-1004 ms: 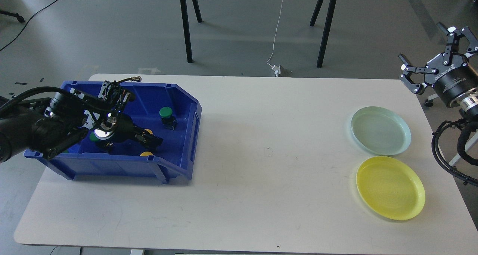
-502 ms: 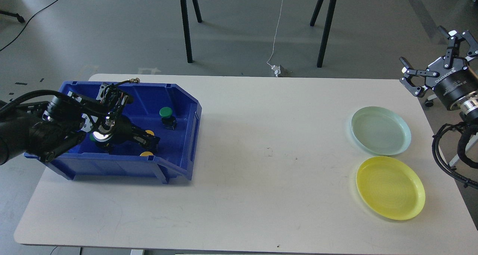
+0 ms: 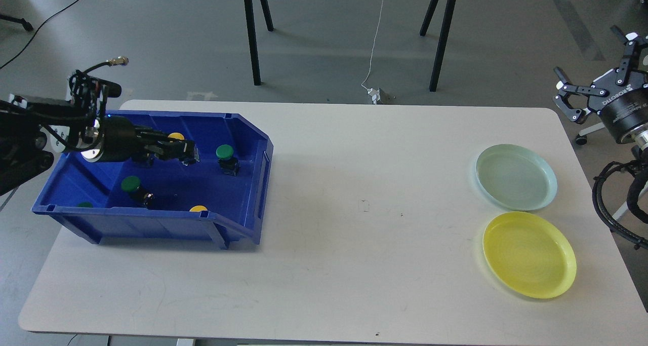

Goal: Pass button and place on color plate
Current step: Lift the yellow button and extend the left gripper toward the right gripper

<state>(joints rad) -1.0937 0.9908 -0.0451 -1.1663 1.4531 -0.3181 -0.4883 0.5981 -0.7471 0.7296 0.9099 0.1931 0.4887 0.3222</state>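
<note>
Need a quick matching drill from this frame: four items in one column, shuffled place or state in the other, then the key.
Column 1
1. left gripper
2. right gripper
3. yellow plate
4. pale green plate

Column 2
A. nearer of the two plates, bare
B. raised over the blue bin
C. open, beyond the table's far right corner
D. farther of the two plates, bare

Pairs: 1-B, 2-C, 3-A, 4-D

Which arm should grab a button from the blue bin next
Left. Its gripper hangs over the blue bin beside the green button; the right gripper is off beyond the plates.
</note>
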